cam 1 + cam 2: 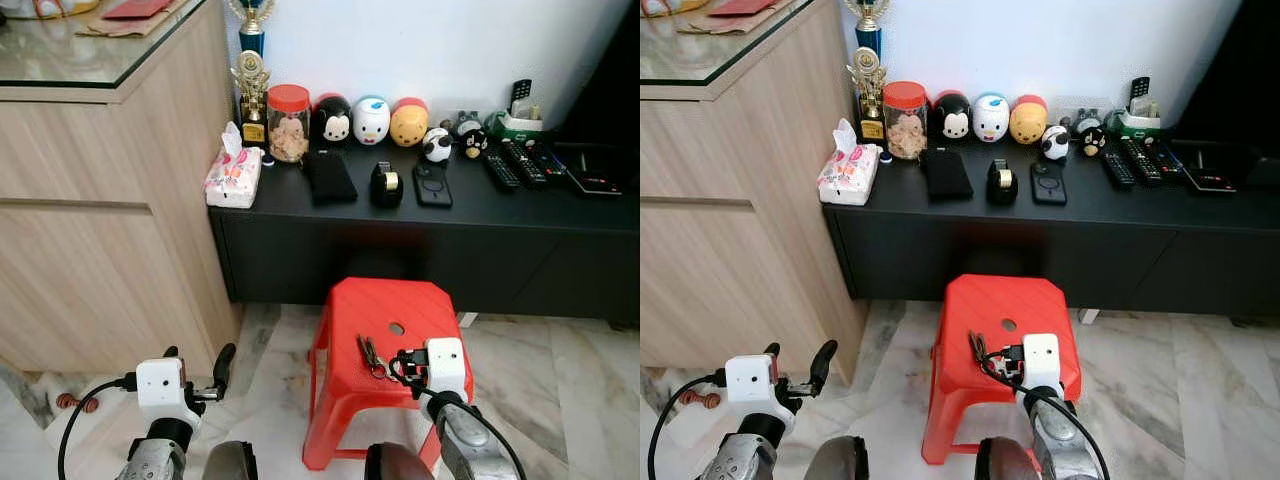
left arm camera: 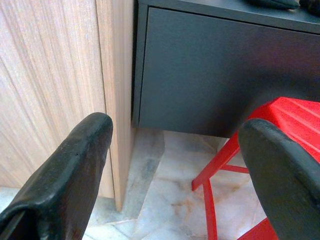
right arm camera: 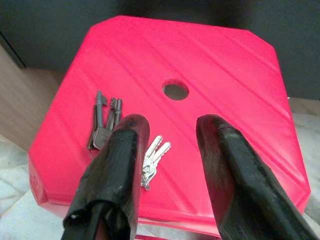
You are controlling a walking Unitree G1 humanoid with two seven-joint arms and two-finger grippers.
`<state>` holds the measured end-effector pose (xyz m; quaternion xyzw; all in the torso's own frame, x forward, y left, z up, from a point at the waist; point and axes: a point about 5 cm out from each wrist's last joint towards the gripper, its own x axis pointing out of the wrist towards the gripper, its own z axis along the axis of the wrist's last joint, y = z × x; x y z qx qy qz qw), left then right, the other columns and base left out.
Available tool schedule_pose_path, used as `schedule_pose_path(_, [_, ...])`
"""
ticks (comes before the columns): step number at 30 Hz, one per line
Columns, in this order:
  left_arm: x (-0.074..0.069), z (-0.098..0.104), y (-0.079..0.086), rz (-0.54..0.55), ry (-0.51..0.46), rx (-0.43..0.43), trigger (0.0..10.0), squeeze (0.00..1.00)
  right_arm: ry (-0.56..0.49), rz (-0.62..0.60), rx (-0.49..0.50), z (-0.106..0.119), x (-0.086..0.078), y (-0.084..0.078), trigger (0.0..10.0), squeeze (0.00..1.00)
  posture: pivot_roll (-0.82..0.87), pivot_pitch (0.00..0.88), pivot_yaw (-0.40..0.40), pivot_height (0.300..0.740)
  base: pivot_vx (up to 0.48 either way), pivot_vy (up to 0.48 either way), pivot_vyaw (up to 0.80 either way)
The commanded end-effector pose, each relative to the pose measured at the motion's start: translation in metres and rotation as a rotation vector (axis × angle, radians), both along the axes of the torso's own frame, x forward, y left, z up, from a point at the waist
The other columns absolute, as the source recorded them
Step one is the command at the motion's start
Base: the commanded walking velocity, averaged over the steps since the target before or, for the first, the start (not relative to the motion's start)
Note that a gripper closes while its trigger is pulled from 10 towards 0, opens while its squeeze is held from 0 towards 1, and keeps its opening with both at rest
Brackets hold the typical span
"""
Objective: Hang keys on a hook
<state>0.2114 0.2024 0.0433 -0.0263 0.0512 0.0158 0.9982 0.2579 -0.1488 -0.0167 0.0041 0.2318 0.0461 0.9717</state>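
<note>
Lying on the red plastic stool (image 1: 385,320) near its front left corner, the bunch of keys (image 3: 107,127) runs front to back, blades pointing away from the robot. The right gripper (image 3: 167,132) hovers over them, jaws spread, one finger above the bunch. The left gripper (image 1: 205,375) hangs beside the stool, jaws spread too.

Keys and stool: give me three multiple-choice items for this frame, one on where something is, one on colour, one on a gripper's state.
1. Where do the keys lie?
A. on the black cabinet
B. on the stool
C. on the floor

2. What colour is the stool?
A. red
B. blue
C. white

3. How is the right gripper?
A. shut on the keys
B. open above the stool
C. resting on the cabinet

Answers: 1 B, the bunch lies on the seat near its round hole; 2 A, seat and legs are red; 3 B, its fingers stand apart over the seat, holding nothing.
</note>
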Motion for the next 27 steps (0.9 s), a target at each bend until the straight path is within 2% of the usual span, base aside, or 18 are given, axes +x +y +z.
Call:
schedule_pose_path(1, [-0.0007, 0.0009, -0.0020, -0.012, 0.002, 0.001, 10.0, 0.00, 0.000, -0.008, 0.000, 0.0014, 0.0025, -0.0032, 10.0, 0.00, 0.06, 0.036, -0.077, 0.616, 0.000, 0.000, 0.00])
schedule_pose_path(13, [-0.0012, 0.0008, -0.0015, -0.014, 0.003, 0.005, 10.0, 0.00, -0.003, 0.001, 0.008, 0.0017, 0.0029, -0.0007, 10.0, 0.00, 0.06, 0.034, -0.078, 0.616, 0.000, 0.000, 0.00])
schedule_pose_path(27, [-0.0024, 0.0006, -0.0017, -0.021, 0.003, 0.008, 10.0, 0.00, 0.000, 0.002, 0.010, 0.0009, 0.0027, -0.0009, 10.0, 0.00, 0.06, 0.036, -0.077, 0.616, 0.288, 0.000, 0.00])
